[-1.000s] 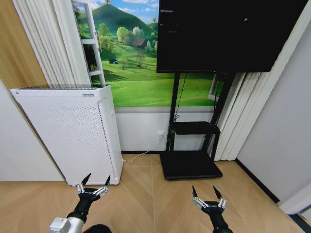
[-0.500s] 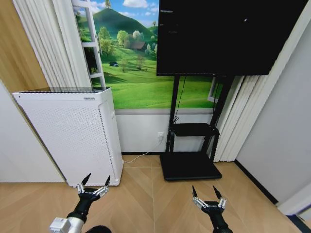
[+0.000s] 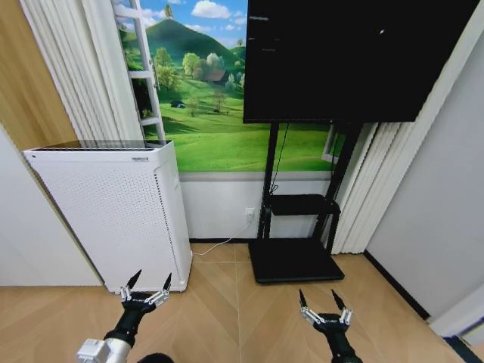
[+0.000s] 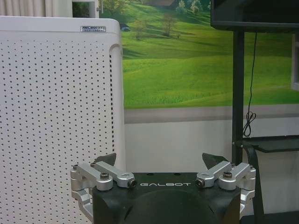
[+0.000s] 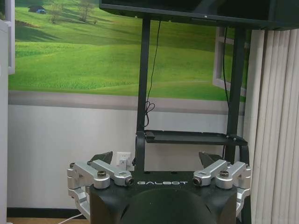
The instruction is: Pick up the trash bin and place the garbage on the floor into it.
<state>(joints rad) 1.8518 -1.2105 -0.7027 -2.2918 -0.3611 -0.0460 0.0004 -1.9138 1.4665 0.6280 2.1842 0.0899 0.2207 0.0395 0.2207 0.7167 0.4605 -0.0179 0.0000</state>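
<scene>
Facing a wall mural [image 3: 219, 113], TV [image 3: 355, 57] on black stand [image 3: 295, 253], white perforated appliance [image 3: 113, 215]. Chevron floor [image 3: 234, 318] bare near both arms. Left gripper [image 3: 148, 283] and right gripper [image 3: 317, 302] hover low, jaws spread wide, holding nothing. "GALBOT" printed on each body.

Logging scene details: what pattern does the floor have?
Light tan wood floor in a chevron parquet pattern, best seen in the head view.
</scene>
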